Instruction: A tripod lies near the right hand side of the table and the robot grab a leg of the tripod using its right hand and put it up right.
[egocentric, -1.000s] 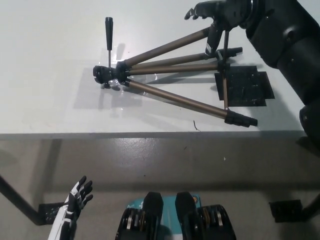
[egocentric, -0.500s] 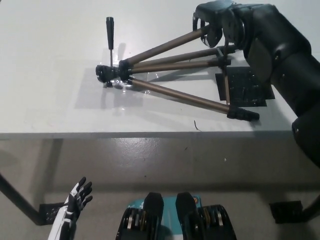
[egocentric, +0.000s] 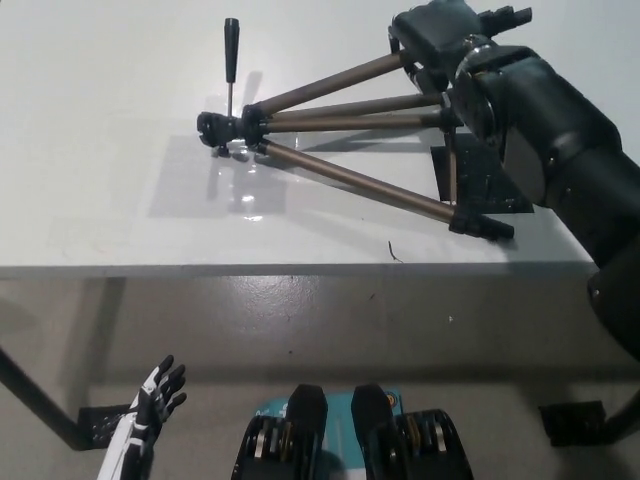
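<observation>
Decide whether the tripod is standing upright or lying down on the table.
Lying down. The tripod rests on its side on the table, legs spread toward the right hand, head pointing left.

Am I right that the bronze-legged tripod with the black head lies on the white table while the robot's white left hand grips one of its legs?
Not quite. In the head view, the black right hand is on a leg of the bronze-legged tripod, which does lie on the white table. The white left hand hangs open below the table edge.
</observation>
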